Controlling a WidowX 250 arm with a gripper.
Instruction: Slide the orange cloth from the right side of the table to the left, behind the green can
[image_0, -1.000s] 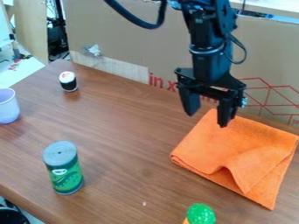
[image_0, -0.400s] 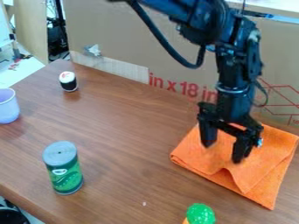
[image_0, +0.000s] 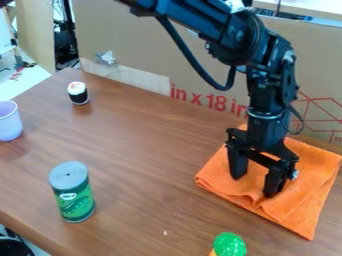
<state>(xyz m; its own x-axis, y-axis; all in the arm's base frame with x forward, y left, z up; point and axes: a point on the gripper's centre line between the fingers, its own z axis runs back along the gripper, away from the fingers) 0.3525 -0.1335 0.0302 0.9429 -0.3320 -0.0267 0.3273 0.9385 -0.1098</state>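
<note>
Brown wood-grained table (image_0: 133, 150): everything below is being supported by it, with a cardboard sheet (image_0: 147, 55) being stood along its far side. Black arm (image_0: 230, 35): being angled in from the top, with its gripper being hung over the orange cloth (image_0: 310, 175).

Cloth: being laid out at the right of the table, below and around the fingertips, with more of it being extended to their right. Its slightly longer direction is being read as upper left to lower right; one corner is being pointed at the lower right, toward the camera. A raised fold is being noted beside the right-hand fingertip in view.

Gripper (image_0: 254, 184): being pointed down, fingers being held apart, nothing being grasped. The line across its tips is being judged roughly parallel to the cloth's near edge. Firm contact cannot be told.

Well apart, at left, are being logged an upright green can (image_0: 75, 202), a pale cup (image_0: 8, 122) and a small black-and-white piece (image_0: 78, 95); a green-topped object (image_0: 230, 245) is being cut off by the bottom edge.
</note>
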